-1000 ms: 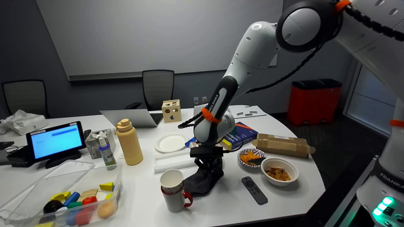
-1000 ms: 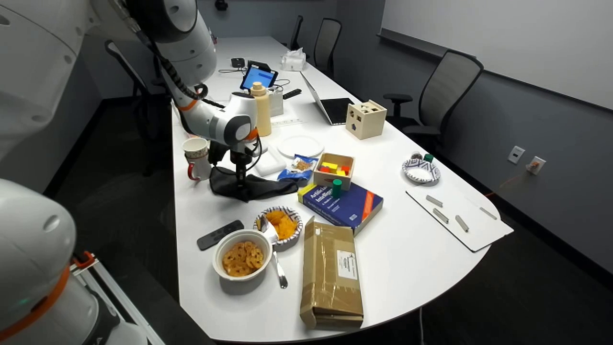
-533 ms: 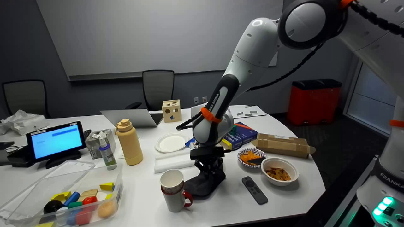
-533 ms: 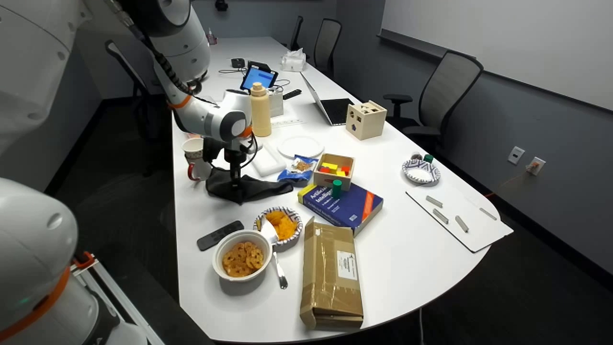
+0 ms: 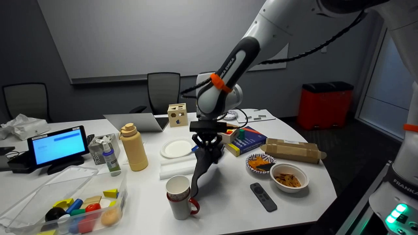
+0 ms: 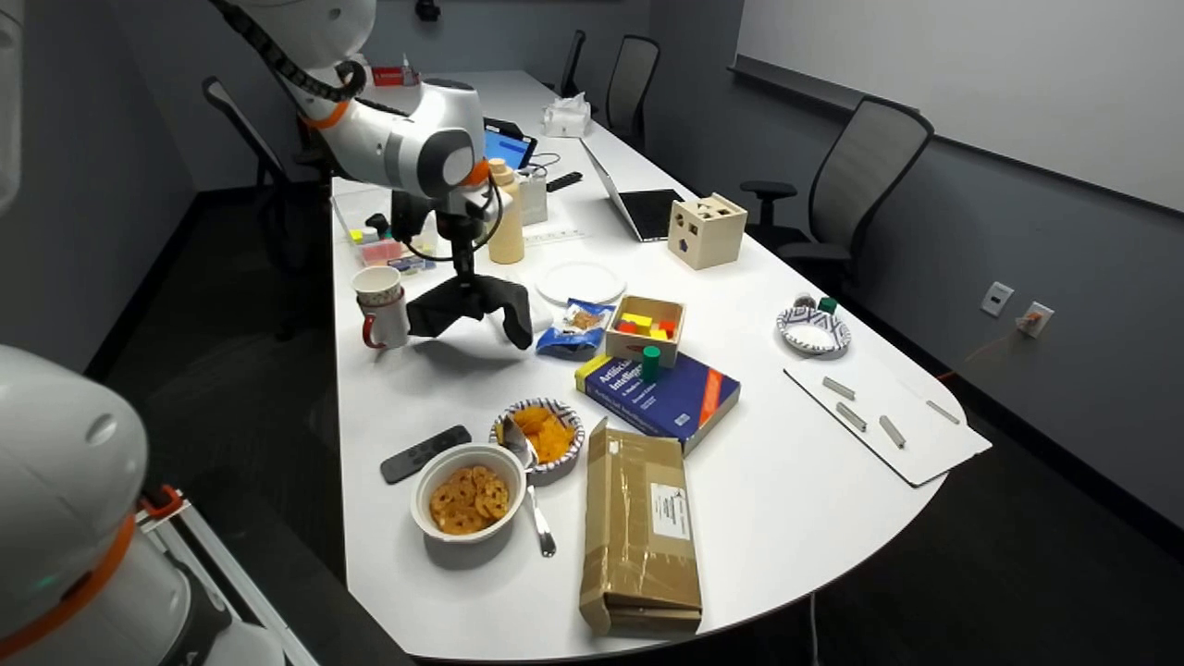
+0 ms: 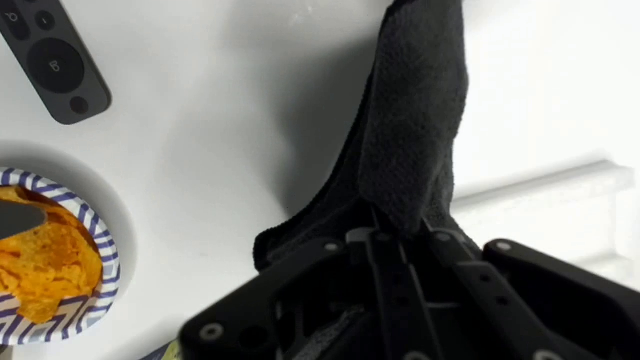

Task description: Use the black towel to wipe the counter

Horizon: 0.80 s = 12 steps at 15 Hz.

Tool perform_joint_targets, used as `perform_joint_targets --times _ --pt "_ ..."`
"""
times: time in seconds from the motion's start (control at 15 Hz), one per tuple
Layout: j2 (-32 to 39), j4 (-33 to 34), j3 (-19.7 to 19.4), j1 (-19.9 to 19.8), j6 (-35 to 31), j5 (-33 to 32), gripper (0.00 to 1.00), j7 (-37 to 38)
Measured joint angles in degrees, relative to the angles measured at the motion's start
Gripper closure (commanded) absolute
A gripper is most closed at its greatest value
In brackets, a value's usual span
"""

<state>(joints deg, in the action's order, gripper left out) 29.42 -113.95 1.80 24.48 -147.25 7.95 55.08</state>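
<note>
One cluttered white table [image 6: 786, 499]; gray walls [image 6: 1064, 240], dark floor [image 6: 1045, 527].

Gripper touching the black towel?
Touching. The wrist view shows the gripper closed on the black towel, with cloth pinched between the fingertips.

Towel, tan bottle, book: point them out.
Towel [image 7: 412, 125]: wrist view, on the long draped part.
Tan bottle [image 5: 134, 149]: in an exterior view, on its body.
Book [image 6: 670, 403]: in an exterior view, on its blue cover.
</note>
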Motion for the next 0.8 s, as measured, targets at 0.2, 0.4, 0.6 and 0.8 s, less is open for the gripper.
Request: perform_joint_targets --times 0.2,0.4,0.6,0.8 --pt "-4.0 -1.2 0.2 -0.3 -2.7 0.5 0.98 3.2" --pt "-4.2 -1.4 0.1 0.2 -7.5 0.5 0.98 10.8" --pt "-1.1 -0.2 -0.9 2.3 -11.6 -0.2 0.98 19.8" --pt "4.1 3.4 -3.5 5.6 -15.2 -0.3 0.98 28.9"
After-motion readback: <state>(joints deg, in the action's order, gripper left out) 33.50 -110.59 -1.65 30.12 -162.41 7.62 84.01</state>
